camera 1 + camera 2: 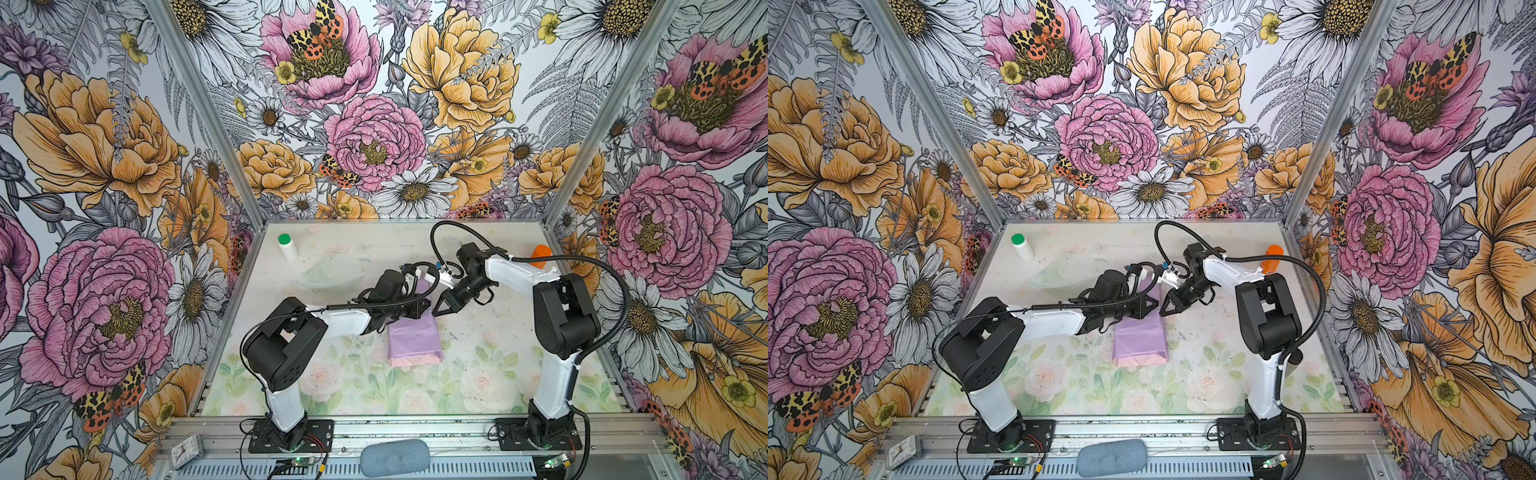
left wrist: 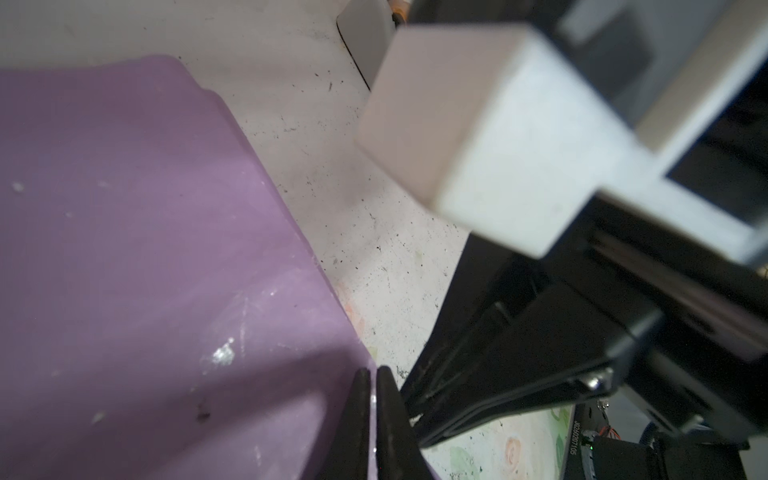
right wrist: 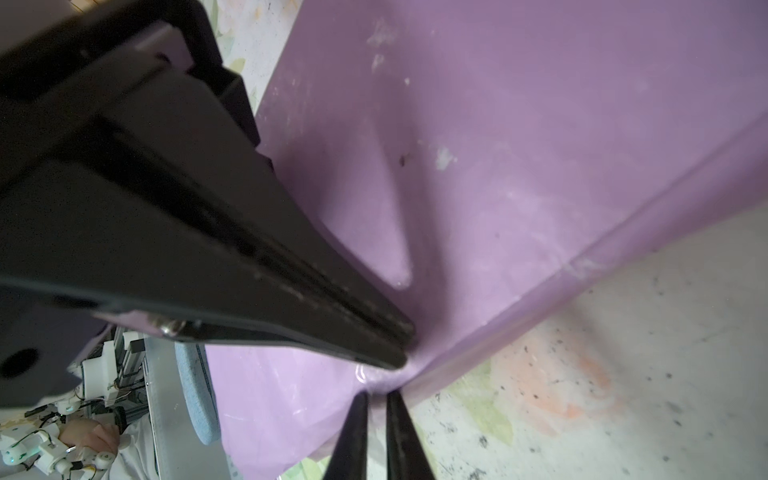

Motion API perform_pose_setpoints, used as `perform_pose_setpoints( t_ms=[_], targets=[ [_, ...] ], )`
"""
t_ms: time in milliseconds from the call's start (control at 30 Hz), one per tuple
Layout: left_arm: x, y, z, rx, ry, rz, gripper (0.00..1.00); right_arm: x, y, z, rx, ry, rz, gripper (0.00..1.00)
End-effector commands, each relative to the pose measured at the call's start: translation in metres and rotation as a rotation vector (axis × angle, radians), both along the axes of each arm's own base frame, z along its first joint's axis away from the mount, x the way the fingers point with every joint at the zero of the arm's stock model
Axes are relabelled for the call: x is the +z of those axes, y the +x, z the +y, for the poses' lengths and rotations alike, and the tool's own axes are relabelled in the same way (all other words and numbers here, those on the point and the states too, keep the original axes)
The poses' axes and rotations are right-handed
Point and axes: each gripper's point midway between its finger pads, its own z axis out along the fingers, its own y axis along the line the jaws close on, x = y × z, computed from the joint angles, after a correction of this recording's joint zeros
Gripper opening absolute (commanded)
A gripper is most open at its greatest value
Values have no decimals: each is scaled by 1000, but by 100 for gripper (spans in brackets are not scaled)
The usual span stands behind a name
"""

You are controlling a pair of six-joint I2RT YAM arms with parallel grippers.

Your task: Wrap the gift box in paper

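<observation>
The paper [image 1: 413, 338] [image 1: 1140, 338] lies folded into a lilac bundle at mid-table, with a pale pink strip along its near edge. The gift box is hidden under it. My left gripper [image 1: 420, 308] [image 1: 1149, 305] reaches over the bundle's far end. In the left wrist view it [image 2: 372, 399] is shut on the edge of the paper [image 2: 145, 249]. My right gripper [image 1: 437, 311] [image 1: 1163, 312] meets the same far right corner. In the right wrist view it [image 3: 377, 401] shows a narrow gap between its fingertips, with the paper [image 3: 519, 145] lying in and behind that gap.
A white bottle with a green cap [image 1: 286, 246] stands at the back left. Near it lies a clear plastic piece [image 1: 332, 272]. An orange object [image 1: 540, 255] sits at the back right behind the right arm. A grey pad [image 1: 395, 457] and a small clock [image 1: 185, 451] lie on the front rail.
</observation>
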Motion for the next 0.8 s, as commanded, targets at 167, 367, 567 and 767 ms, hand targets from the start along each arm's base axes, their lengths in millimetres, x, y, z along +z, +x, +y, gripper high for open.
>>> perform_pose_setpoints(
  t_ms=[167, 367, 567, 767],
  targets=[
    [-34, -4, 17, 41, 78, 60, 8, 2, 9, -4, -15, -20, -35, 20],
    [-32, -5, 17, 41, 75, 56, 9, -6, 10, -4, -14, -26, -17, 20],
    [-33, -6, 17, 40, 77, 59, 8, -11, 11, -3, -13, -25, -5, 19],
    [-33, -7, 17, 39, 78, 60, 8, -15, 11, -1, -11, -19, 8, 18]
  ],
)
